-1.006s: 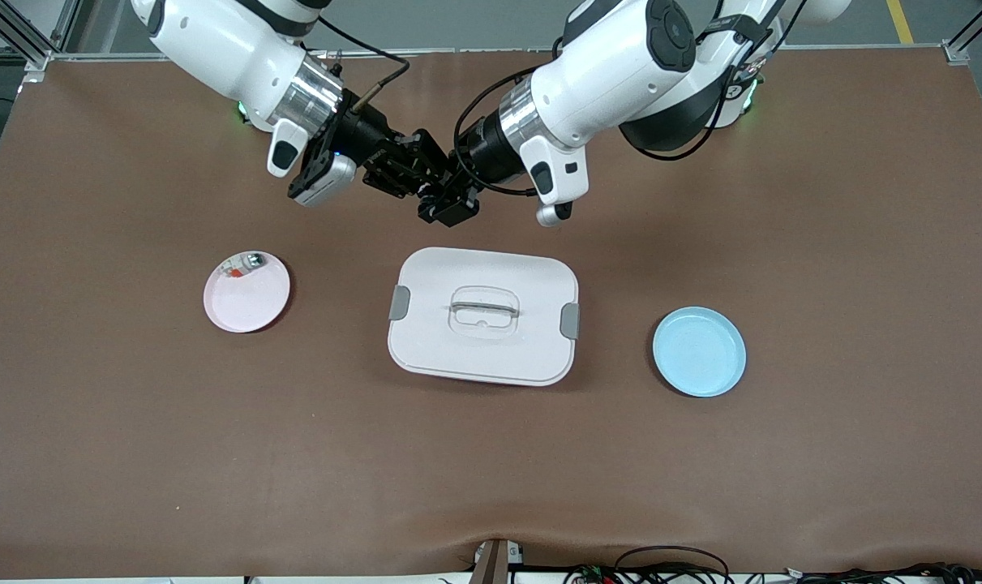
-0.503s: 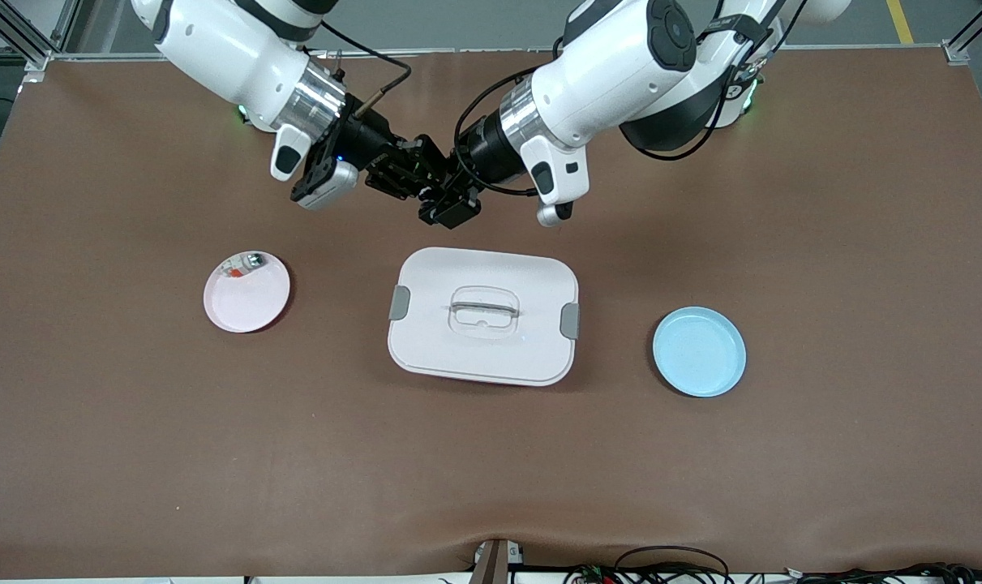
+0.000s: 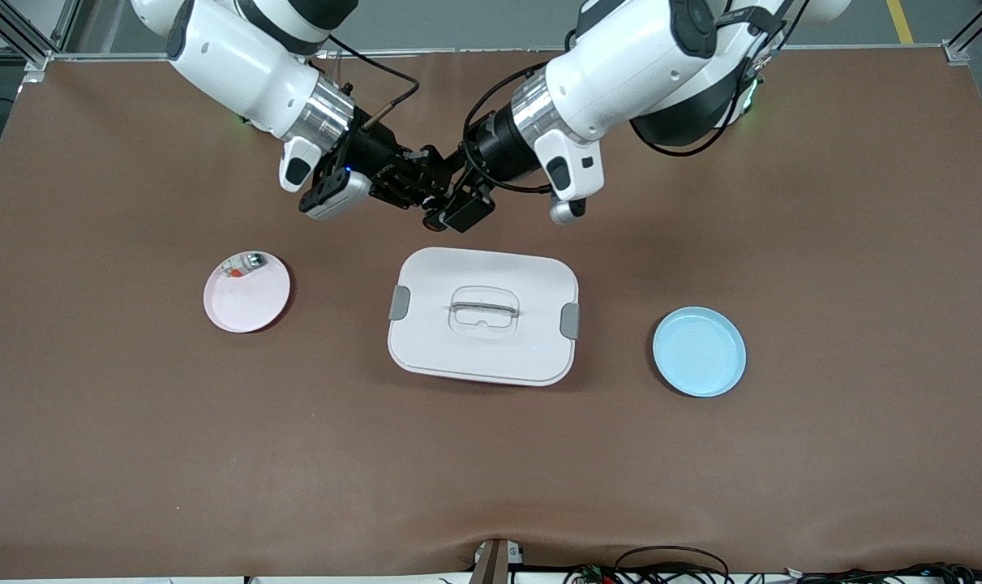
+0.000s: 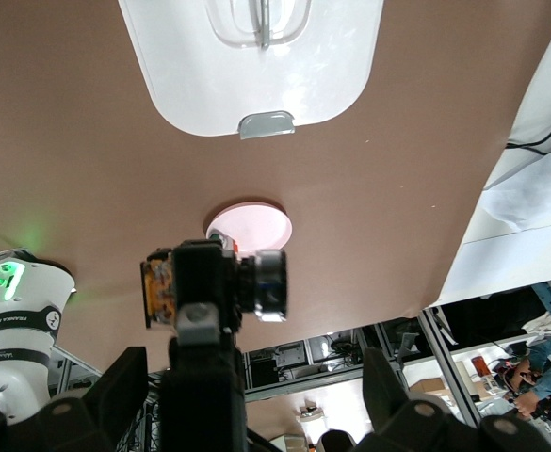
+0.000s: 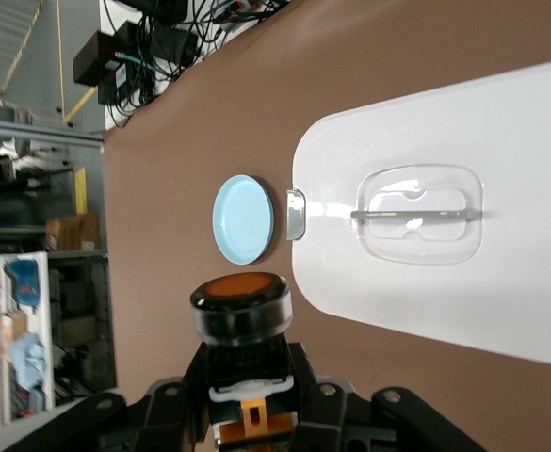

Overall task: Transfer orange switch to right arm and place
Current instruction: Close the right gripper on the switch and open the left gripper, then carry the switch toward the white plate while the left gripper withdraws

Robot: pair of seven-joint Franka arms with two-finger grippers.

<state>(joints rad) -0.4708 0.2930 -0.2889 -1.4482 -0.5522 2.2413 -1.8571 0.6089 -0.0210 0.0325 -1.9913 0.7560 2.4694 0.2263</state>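
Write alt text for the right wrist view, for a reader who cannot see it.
The right gripper is shut on the orange switch, orange cap visible to the camera, held in the air over the brown table. Past it lie a white lidded box with a clear handle and, beside the box, an empty light blue plate.

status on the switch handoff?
Right hand shut on the orange switch, up over bare table by the white lidded box. Left hand open, still around the switch. Nothing else in the way.
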